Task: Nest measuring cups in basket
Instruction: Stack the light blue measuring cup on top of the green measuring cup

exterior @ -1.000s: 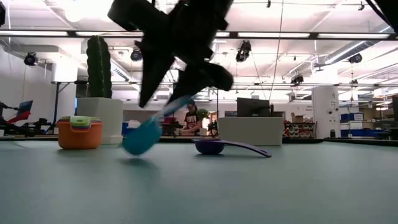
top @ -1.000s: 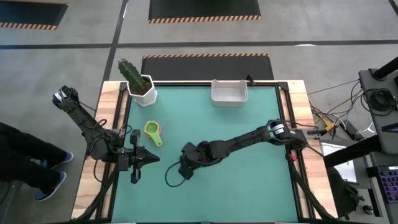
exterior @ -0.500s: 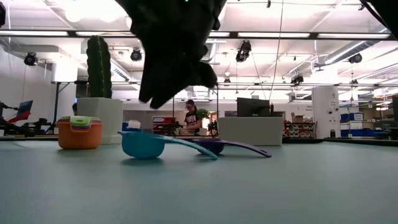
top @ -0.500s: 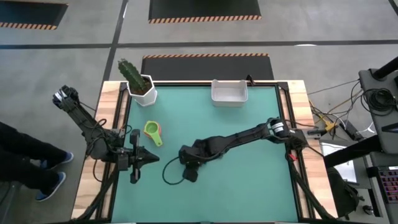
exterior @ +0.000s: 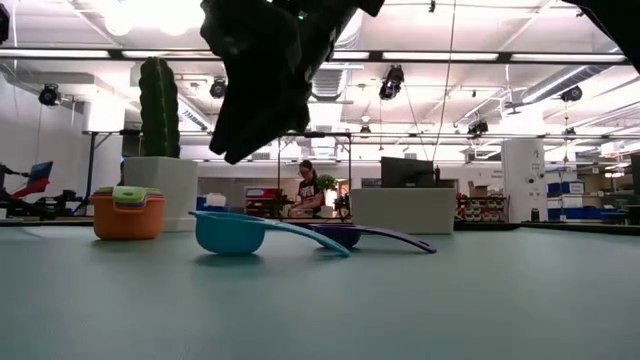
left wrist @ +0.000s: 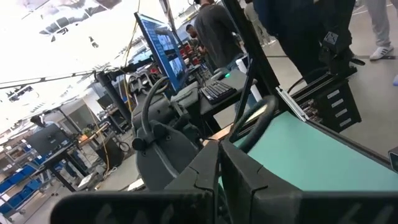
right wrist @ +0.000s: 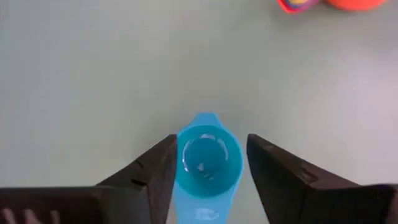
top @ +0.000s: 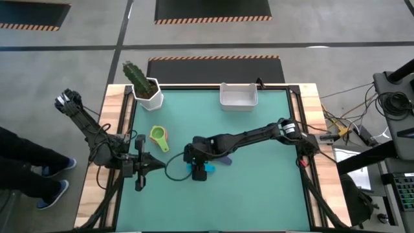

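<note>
Jaws of the right gripper [right wrist: 208, 171] stand spread wide above the blue cup [right wrist: 208, 155], touching nothing; it sits upright mid-counter [top: 259, 194] with open green surface on all sides but the purple cup's. Purple cup [exterior: 340, 236] lies just behind it. Nested cups [top: 159, 137] sit well short of the basket [top: 239, 96]. Left gripper [top: 143, 164] waits at the counter's left edge, its jaws pressed together.

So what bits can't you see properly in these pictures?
- High view: the right gripper and its arm cover most of the blue cup and purple cup.
- Low view: the orange cup hides most of the cups stacked inside.
- Left wrist view: the left gripper hides the table near it.
</note>
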